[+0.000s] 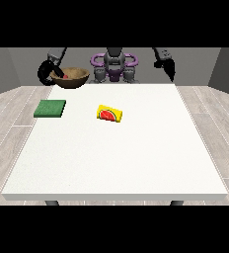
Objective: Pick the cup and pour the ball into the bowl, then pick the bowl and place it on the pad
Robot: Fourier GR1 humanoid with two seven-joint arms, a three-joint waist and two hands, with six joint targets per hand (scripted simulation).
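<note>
Above the table's [136,163] far left corner, the hand at the view's left [48,72] grips the raised bowl [71,77], apparently carrying it toward the green pad [50,108] near the left edge; the cup [109,114] lies toppled mid-table.

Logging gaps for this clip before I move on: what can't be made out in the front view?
- Bowl: a red speck shows inside; too small to confirm as the ball.
- Hand at the view's left: it sits at the bowl's rim, but dark fingers merge, so the hold is unclear.
- Hand at the view's right: too small to read its fingers.
- Cup: on its side; its opening isn't visible, contents unknown.
- Pad: nothing hidden.
</note>
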